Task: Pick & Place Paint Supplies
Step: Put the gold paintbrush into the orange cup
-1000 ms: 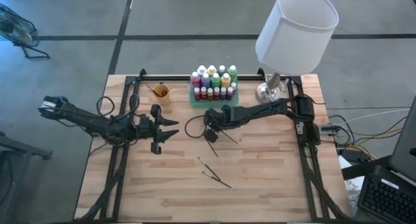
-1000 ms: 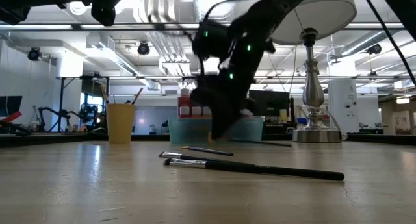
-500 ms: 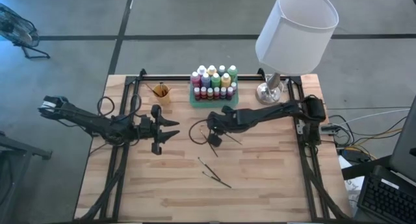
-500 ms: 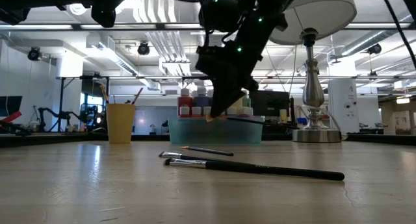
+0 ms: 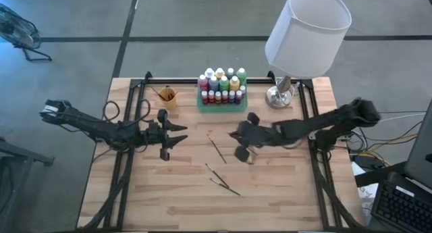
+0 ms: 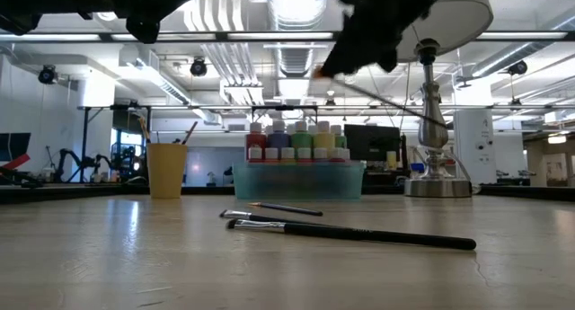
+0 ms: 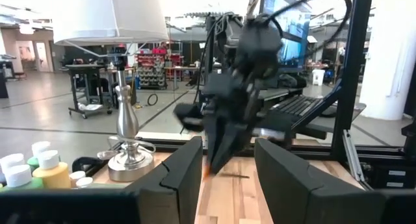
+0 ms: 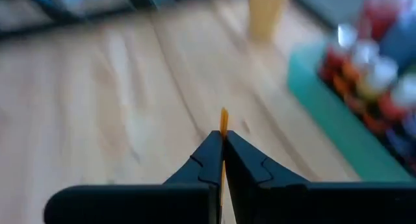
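Small paint bottles with pale caps stand in the green tray at the table's far side. Three thin brushes lie flat on the wood: one near the middle and two nearer the near edge. My right gripper hovers right of the middle brush, raised off the table, shut on another thin brush. My left gripper is open, waiting over the table's left half, fingers pointing right. A yellow cup with brushes in it stands left of the tray. My right gripper pinches a thin brush between its two fingertips, close to the brush's orange end, which pokes out just past them. The brush is lifted clear. In the low view its dark shaft slants down away from the fingers.
A lamp with a white shade stands on its metal base at the far right, close behind my right arm. Black frame rails run along both sides of the table. Bare wood lies toward the near edge.
My right gripper has risen from the table in front of the tray and pulled back toward the table's right, carrying a brush up with it, lifted clear. The other brushes have stayed on the wood.
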`<act>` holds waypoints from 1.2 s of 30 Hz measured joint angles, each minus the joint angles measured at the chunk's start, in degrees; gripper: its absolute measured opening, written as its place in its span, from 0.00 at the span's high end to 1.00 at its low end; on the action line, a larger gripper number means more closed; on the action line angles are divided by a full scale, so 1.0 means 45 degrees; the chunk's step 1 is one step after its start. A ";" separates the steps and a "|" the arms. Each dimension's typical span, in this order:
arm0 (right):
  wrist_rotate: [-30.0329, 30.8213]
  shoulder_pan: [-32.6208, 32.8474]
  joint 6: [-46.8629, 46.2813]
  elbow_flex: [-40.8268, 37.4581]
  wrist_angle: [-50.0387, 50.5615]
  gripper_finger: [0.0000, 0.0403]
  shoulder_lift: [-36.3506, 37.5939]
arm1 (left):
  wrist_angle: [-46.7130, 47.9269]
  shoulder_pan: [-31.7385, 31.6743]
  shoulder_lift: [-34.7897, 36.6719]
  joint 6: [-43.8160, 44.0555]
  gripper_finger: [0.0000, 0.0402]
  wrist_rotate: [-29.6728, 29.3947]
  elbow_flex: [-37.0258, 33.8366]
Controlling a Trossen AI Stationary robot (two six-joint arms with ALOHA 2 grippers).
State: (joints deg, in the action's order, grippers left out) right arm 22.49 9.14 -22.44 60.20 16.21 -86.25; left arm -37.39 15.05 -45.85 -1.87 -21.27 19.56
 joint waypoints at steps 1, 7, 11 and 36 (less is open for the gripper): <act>0.0186 0.0204 0.0053 -0.0514 -0.0701 0.98 0.0493 | -0.0013 -0.0009 -0.0038 0.0000 0.63 -0.0002 0.0002; -0.0429 0.1351 0.2903 -0.3915 -0.8946 0.98 0.2801 | -0.0388 -0.0021 -0.0349 -0.0007 0.63 0.0003 -0.0003; -0.2198 0.1699 0.4490 -0.5723 -1.4242 0.98 0.3169 | -0.1139 -0.0048 -0.0837 -0.0107 0.64 0.0009 0.0002; -0.2781 0.1837 0.7679 -0.6446 -1.6417 0.98 0.3083 | -0.0806 -0.0076 -0.7671 -0.1107 0.45 -0.0303 0.6129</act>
State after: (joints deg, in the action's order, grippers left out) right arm 9.98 17.41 12.12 31.20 -57.67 -72.38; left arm -41.02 14.70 -80.37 -6.85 -22.63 47.14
